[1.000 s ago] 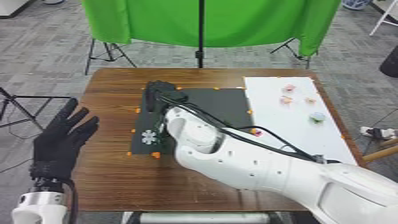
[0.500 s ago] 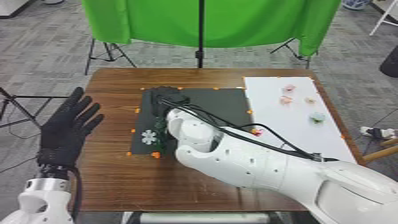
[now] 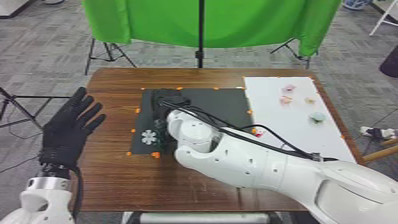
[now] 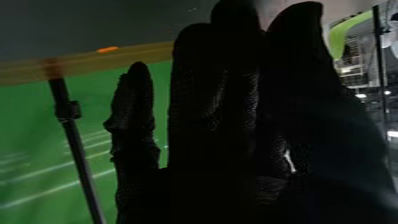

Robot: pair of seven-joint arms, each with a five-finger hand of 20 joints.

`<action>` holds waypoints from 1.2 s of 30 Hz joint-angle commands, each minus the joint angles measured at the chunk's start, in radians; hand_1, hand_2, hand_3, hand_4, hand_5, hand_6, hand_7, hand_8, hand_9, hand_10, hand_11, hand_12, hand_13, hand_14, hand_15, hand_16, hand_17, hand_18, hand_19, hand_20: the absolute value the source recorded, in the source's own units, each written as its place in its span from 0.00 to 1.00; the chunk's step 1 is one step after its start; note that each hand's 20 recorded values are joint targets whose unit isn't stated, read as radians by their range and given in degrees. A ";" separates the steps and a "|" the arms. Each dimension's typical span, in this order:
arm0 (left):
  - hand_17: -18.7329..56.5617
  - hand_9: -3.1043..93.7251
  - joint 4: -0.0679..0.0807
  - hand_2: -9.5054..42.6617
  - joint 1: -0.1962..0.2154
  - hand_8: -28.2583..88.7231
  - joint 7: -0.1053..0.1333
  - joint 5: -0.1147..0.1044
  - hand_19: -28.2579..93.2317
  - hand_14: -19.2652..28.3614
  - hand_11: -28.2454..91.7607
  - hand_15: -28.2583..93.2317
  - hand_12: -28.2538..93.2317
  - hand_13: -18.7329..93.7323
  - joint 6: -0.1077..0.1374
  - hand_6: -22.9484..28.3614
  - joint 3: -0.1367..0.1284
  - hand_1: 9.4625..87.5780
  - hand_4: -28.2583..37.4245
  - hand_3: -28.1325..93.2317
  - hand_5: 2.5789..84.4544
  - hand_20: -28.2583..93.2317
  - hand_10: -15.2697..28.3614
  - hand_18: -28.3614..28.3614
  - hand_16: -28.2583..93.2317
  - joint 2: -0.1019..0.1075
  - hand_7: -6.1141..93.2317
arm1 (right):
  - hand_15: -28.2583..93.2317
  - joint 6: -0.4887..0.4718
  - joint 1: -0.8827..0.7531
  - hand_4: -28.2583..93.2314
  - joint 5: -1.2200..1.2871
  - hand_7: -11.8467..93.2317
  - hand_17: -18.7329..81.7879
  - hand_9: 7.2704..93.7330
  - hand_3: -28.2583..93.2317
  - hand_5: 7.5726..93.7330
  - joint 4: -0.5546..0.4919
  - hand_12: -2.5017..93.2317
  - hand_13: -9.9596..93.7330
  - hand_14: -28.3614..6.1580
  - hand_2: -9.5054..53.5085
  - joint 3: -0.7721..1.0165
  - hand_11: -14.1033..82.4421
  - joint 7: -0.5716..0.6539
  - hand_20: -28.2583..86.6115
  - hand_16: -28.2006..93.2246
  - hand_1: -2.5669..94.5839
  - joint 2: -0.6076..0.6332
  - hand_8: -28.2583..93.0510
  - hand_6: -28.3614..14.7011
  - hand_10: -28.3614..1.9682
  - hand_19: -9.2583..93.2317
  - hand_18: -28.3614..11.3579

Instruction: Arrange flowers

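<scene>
Flowers (image 3: 289, 88) dot the white sheet (image 3: 266, 110) at the right of the desk (image 3: 114, 165), while my right robot hand (image 3: 169, 102) is over the left part of a black mat (image 3: 226, 102). In the wrist view its fingers (image 4: 200, 75) run nearly straight; I cannot tell whether they touch or carry anything. My left robot hand (image 3: 69, 127), open and loosely spread, is by the desk's left side. The step looks like setting a piece on the mat: I should lower gently, release fully, then rise straight, keeping my forearm (image 3: 240, 160) off the reddish bloom (image 3: 258, 132) by the sheet's edge. I count five blooms, that one included, one white snowflake-shaped piece (image 3: 148, 137), one mat, one sheet
</scene>
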 commanded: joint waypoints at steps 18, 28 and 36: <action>0.13 0.34 -0.040 0.32 0.195 0.15 0.064 -0.052 0.67 0.91 0.41 0.54 0.27 0.36 0.042 0.59 -0.021 0.18 0.11 0.89 0.36 0.31 0.74 0.99 0.17 -0.036 0.17 | 0.80 0.139 -0.153 0.00 0.018 0.25 0.47 0.82 0.77 0.68 -0.439 0.21 0.76 0.59 0.00 0.285 0.50 0.079 0.64 0.41 0.50 0.348 0.13 0.74 0.56 0.87 0.16; 0.12 0.35 -0.040 0.30 0.208 0.15 0.059 -0.028 0.68 0.94 0.40 0.55 0.29 0.35 0.027 0.59 -0.027 0.18 0.08 0.90 0.38 0.30 0.77 1.00 0.17 -0.073 0.17 | 0.84 0.172 -0.602 0.00 -0.005 0.23 0.43 0.74 0.82 0.60 -0.617 0.20 0.71 0.48 0.00 0.733 0.50 0.238 0.65 0.39 0.43 0.668 0.14 0.62 0.44 0.87 0.08; 0.12 0.35 -0.037 0.29 0.196 0.16 0.051 -0.012 0.68 0.95 0.39 0.55 0.30 0.35 0.016 0.60 -0.011 0.18 0.06 0.90 0.38 0.29 0.78 1.00 0.16 -0.091 0.17 | 0.88 0.208 -0.609 0.00 -0.100 0.22 0.41 0.64 0.83 0.51 -0.512 0.19 0.67 0.43 0.00 0.711 0.55 0.439 0.67 0.37 0.40 0.725 0.14 0.58 0.35 0.90 0.05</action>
